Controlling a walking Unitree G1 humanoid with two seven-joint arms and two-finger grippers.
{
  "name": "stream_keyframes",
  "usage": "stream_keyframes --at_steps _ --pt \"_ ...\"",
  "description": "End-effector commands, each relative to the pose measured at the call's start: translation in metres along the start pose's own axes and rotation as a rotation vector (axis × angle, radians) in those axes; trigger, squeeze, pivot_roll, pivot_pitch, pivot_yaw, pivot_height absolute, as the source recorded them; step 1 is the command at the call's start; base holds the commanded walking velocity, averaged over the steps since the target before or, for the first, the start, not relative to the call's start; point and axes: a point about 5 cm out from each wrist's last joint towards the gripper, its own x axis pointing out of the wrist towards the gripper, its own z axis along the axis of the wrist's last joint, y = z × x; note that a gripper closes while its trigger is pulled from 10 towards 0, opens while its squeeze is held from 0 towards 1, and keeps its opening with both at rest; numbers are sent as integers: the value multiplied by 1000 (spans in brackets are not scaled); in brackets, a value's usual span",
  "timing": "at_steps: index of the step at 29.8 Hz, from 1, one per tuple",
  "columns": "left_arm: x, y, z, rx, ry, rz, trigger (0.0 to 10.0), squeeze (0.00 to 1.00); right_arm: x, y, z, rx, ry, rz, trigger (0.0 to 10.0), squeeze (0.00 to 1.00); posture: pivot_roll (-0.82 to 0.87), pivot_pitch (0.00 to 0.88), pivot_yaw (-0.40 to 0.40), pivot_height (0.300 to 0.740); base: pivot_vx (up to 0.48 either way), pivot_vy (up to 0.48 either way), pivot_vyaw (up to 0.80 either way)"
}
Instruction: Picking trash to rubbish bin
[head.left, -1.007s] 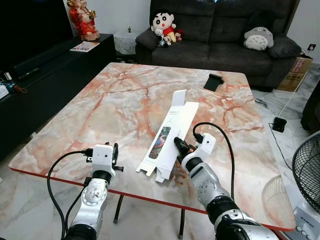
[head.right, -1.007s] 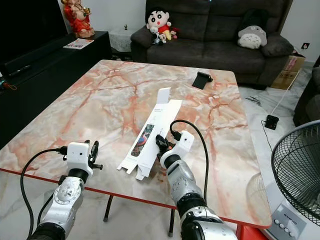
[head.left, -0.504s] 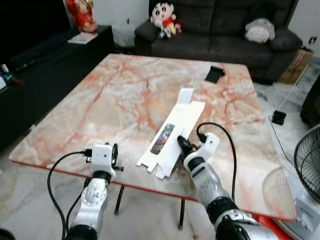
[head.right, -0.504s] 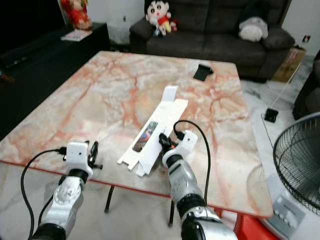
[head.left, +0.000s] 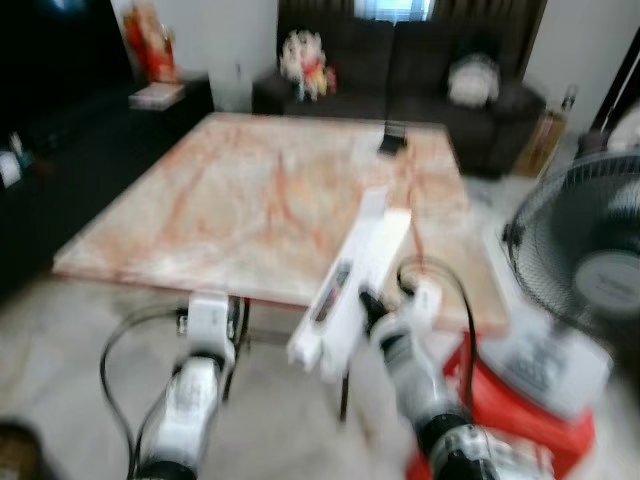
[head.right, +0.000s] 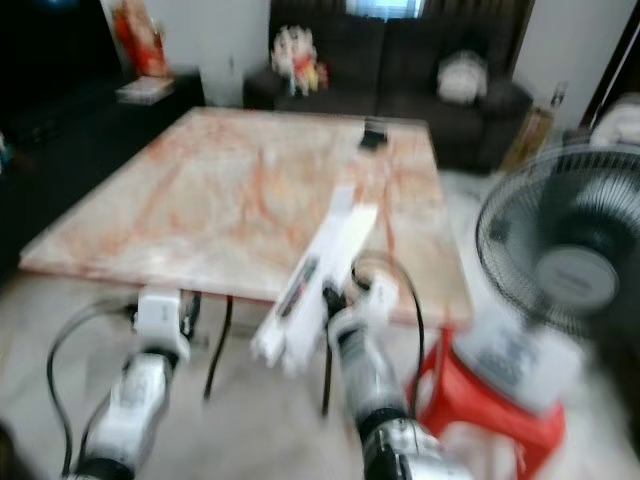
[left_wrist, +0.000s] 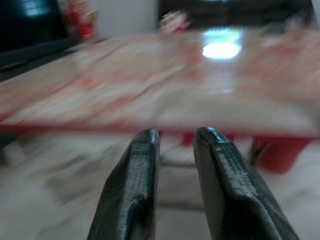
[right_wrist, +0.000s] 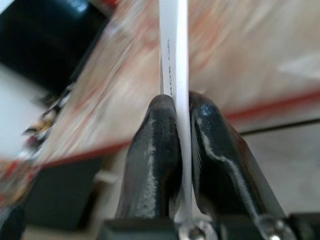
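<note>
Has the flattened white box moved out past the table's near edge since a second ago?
Yes. The flattened white box, clamped in the right end effector, now hangs beyond the marble table's near edge; earlier it was held over the tabletop.

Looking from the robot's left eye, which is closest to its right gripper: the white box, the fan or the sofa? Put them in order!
From the right gripper:
1. White box, pinched between its fingers.
2. Fan, on the robot's right, beside the table.
3. Sofa, far behind the table.

Two blurred head views looking forward and down from beyond the pink-veined marble table's (head.left: 250, 190) near edge, sharing table, dark sofa (head.right: 400, 70) and black standing fan (head.right: 560, 250), each wrist camera peering closely along its own black fingers toward the tabletop.
</note>
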Motion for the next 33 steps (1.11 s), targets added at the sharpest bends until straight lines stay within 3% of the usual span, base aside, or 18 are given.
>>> stream_keyframes --at_steps 1,7,9,11,18,22,25,27,29,31,33 --pt "-3 3 -4 -3 16 10 10000 0 1 8 -11 24 27 11 10000 0 43 0 -4 740 -304 0 0" --pt "-3 5 -4 0 18 16 10000 0 0 8 -12 0 29 30 10000 0 41 0 -7 740 -293 0 0" --pt "-3 7 -5 6 20 22 10000 0 -2 7 -14 -51 39 42 10000 0 41 0 -10 740 0 0 0" --pt "-4 11 -7 18 33 31 10000 0 -5 2 -18 -108 65 39 10000 0 41 0 -10 740 0 0 0" --pt "-10 23 -17 43 79 56 10000 0 -16 -21 -22 -173 103 -36 10000 0 36 0 -16 740 0 0 0" --pt "-23 38 -37 90 185 73 10000 0 -38 -58 -27 -283 167 -203 10000 0 33 0 -16 740 0 0 0" --pt "-33 45 -50 98 254 88 10000 0 -51 -76 -31 -335 204 -294 10000 0 33 0 -16 740 0 0 0" --pt "-47 53 -68 94 368 104 10000 0 -68 -96 -38 -367 257 -389 10000 0 37 3 -19 740 0 0 0" --pt "-62 58 -83 85 468 124 10000 0 -81 -107 -46 -404 311 -434 10000 0 34 4 -19 740 0 0 0" --pt "-65 59 -86 83 485 131 10000 0 -83 -109 -48 -411 324 -443 10000 0 34 4 -19 740 0 0 0" --pt "-85 64 -101 56 574 174 10000 0 -101 -121 -59 -461 403 -499 10000 0 27 8 -17 740 0 0 0"
